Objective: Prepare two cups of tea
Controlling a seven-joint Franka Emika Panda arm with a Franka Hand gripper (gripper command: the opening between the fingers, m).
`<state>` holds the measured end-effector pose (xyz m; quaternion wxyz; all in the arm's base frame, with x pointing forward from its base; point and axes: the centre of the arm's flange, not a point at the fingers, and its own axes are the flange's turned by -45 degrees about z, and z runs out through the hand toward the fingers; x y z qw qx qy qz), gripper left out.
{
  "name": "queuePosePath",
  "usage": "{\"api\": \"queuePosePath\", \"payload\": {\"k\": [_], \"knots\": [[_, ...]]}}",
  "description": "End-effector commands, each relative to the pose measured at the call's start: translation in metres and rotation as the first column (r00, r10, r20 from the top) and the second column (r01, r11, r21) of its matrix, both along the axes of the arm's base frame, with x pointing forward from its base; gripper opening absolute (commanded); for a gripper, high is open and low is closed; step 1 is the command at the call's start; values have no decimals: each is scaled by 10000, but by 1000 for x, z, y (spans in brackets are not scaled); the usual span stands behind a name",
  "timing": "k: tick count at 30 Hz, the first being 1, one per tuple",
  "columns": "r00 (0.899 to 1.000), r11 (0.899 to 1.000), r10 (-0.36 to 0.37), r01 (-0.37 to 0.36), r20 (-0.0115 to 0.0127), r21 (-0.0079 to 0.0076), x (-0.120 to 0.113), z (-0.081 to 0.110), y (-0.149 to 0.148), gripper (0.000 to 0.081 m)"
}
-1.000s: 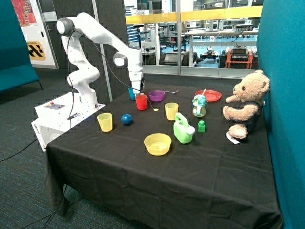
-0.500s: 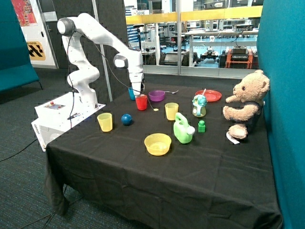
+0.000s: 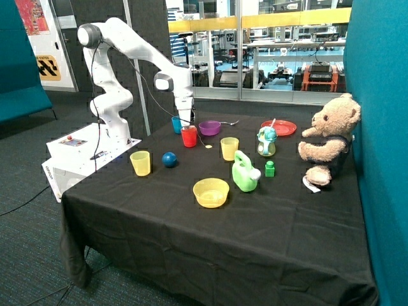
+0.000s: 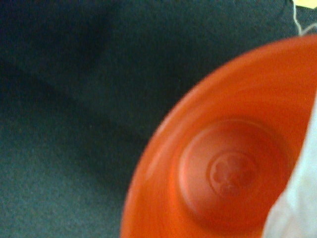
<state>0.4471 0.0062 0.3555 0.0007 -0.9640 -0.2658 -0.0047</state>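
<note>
Fingers' state: cannot tell, hidden in both views. Gripper (image 3: 186,122) directly over red cup (image 3: 189,136), shifted slightly from half a second ago, toward the purple bowl (image 3: 210,128). Pale, soft mass at the cup's rim in wrist view, probably a tea bag (image 4: 297,198) going in; cup bottom bare. Blue cup (image 3: 176,125) just behind, toward the tabletop's (image 3: 255,217) far edge; contents unseen. Neither cup confirmed filled.

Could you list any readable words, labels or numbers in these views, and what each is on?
None can be read.
Yellow-and-black wall sign: text too small.
Red wall poster: illegible.
White robot base box: side lettering too small.
Red cup: embossed floor mark, no letters.
</note>
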Motion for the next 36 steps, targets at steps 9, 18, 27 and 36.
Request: {"api": "queuePosePath", "payload": {"k": [9, 18, 27, 36], "knots": [[9998, 9998, -204, 204, -87, -38, 4, 2, -1, 632], [9999, 9999, -144, 143, -87, -38, 3, 1, 0, 659], [9999, 9999, -132, 131, -87, -38, 2, 2, 0, 650], [9998, 9998, -205, 205, -87, -38, 2, 2, -2, 668]]}}
